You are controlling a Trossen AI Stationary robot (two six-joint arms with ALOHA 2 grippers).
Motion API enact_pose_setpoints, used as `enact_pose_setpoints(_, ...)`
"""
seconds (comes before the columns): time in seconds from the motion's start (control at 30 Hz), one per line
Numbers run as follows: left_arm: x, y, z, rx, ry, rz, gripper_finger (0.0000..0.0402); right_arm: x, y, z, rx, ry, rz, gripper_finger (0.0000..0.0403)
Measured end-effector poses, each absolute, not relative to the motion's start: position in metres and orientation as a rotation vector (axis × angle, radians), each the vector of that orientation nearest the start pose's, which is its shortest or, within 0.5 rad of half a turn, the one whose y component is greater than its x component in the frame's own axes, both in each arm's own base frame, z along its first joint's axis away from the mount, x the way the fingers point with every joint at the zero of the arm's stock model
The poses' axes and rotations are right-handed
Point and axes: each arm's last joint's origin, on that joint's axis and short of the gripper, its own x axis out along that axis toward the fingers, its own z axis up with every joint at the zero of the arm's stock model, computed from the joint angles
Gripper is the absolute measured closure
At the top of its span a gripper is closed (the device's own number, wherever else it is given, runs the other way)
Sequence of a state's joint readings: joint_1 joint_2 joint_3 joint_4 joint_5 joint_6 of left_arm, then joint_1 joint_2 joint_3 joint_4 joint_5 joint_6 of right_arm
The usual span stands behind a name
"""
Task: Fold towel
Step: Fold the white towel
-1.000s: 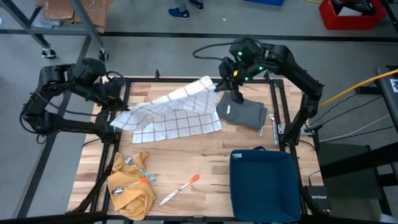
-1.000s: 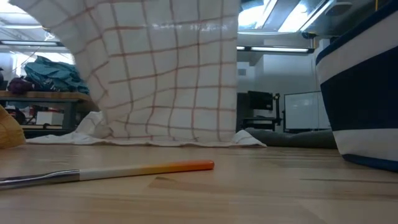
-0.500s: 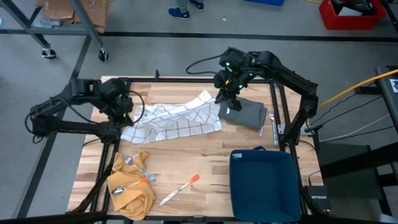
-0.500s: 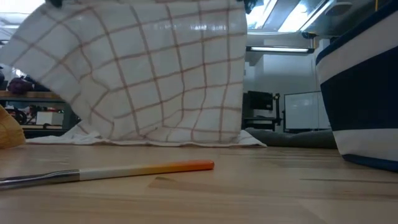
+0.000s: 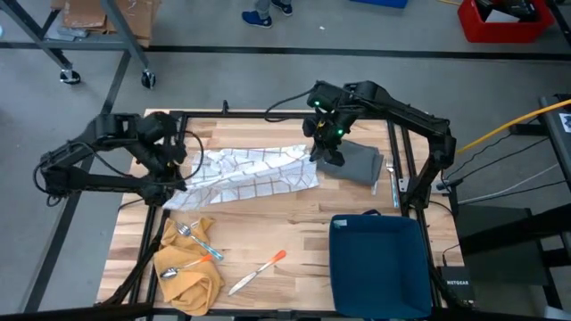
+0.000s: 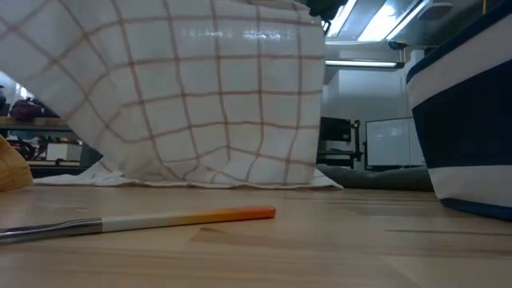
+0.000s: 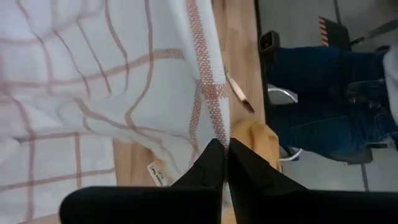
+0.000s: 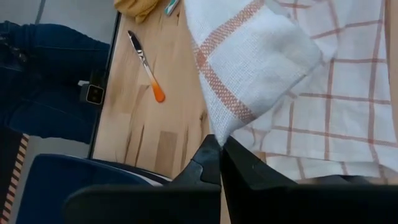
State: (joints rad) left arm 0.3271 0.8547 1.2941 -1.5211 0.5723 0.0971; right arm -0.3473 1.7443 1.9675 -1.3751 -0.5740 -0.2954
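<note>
Towel [image 5: 250,174] strung crosswise over the table's far half, long axis running arm to arm. Left gripper [image 5: 172,159] pinches one top corner, right gripper [image 5: 318,141] the other; lower edge drags on wood.

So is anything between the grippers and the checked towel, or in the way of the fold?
Nothing visible. The left gripper and right gripper are each shut on a corner of the checked towel. The grey cloth lies close beside the towel's right edge; the knife and the yellow cloth lie well clear.
</note>
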Motion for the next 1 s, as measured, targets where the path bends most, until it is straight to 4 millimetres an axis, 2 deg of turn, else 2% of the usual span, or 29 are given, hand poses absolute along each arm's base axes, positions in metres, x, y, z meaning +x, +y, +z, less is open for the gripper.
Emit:
enact_pose_setpoints(0.17, 0.071, 0.012, 0.416, -0.217, 0.854, -0.127, 0.0400, 0.314, -0.097, 0.392, 0.247, 0.986, 0.346, 0.0401)
enact_pose_setpoints(0.3, 0.056, 0.015, 0.444, -0.050, 0.765, 0.143, 0.0400, 0.314, -0.097, 0.392, 0.245, 0.983, 0.344, 0.0401)
enact_pose_setpoints(0.43, 0.047, 0.014, 0.453, -0.060, 0.717, 0.213, 0.0400, 0.314, -0.097, 0.393, 0.244, 0.978, 0.345, 0.0401)
enact_pose_setpoints(0.63, 0.052, 0.014, 0.443, -0.192, 0.763, 0.211, 0.0400, 0.314, -0.097, 0.393, 0.246, 0.982, 0.346, 0.0401)
enact_pose_setpoints(1.0, 0.081, 0.024, 0.394, -0.248, 0.975, 0.199, 0.0387, 0.313, -0.097, 0.393, 0.248, 0.991, 0.344, 0.0401)
